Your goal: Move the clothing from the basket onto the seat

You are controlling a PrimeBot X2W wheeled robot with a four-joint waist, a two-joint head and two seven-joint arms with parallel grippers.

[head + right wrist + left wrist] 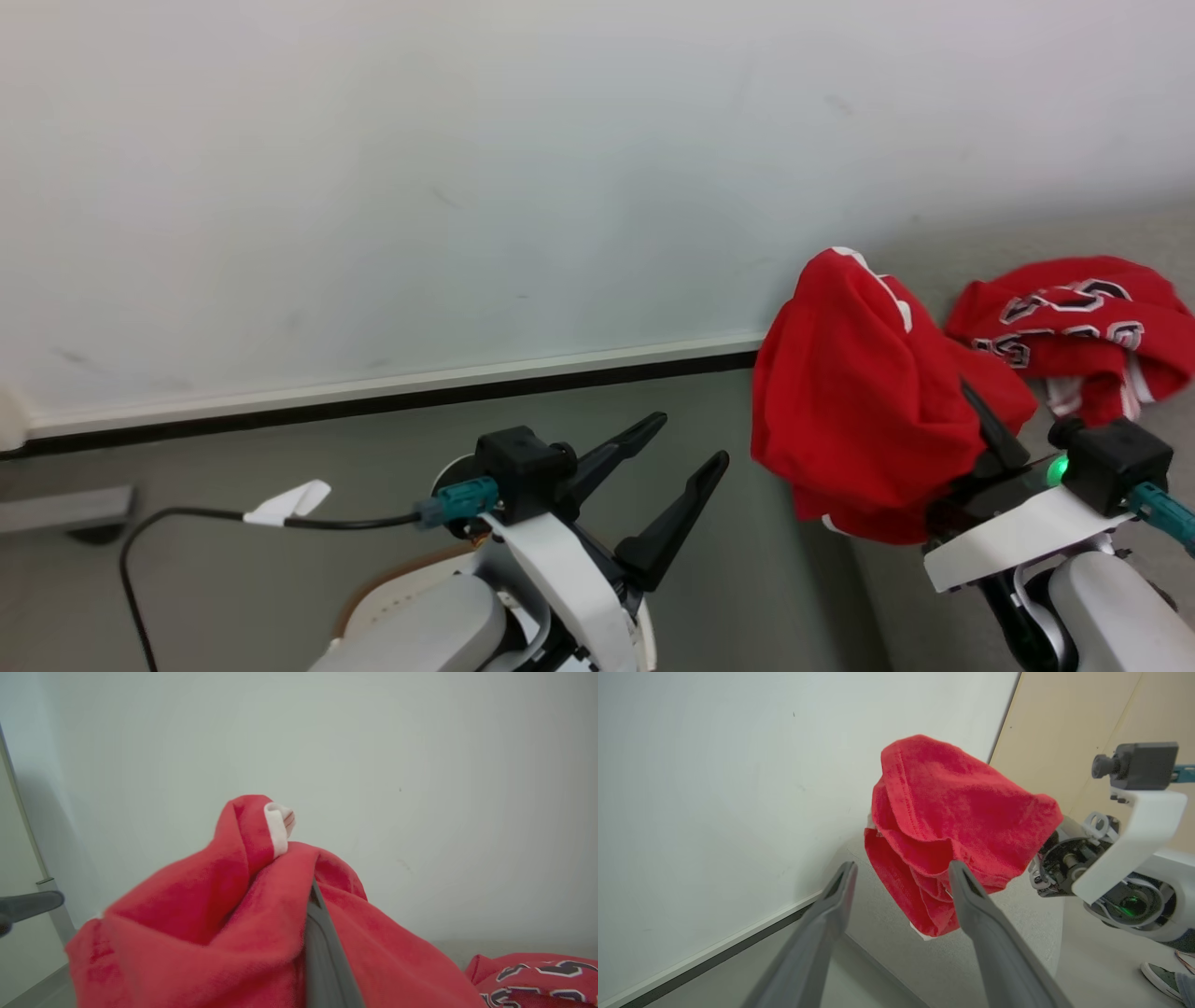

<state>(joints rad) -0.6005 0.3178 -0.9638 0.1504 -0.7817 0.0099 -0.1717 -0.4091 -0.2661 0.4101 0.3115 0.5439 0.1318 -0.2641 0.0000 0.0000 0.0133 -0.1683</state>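
A red jersey [859, 411] hangs bunched in the air, draped over my right gripper [971, 392], which is shut on it. In the right wrist view the cloth [210, 924] wraps around one dark finger [317, 942]. Another red jersey with black-and-white lettering [1074, 327] lies crumpled on the grey seat [1148, 233] at the right. My left gripper [689, 439] stands open and empty to the left of the hanging jersey, apart from it. In the left wrist view the hanging jersey [952, 812] shows beyond that gripper [903, 865]. A brown-rimmed white curve of the basket [401, 579] peeks out under my left arm.
A pale wall with a white-and-black baseboard [373, 392] runs behind. A black cable with a white tag [280, 504] trails left over the grey floor. A person's shoe [1162, 975] rests on the floor near my right arm. A tan panel [1064, 728] stands beyond.
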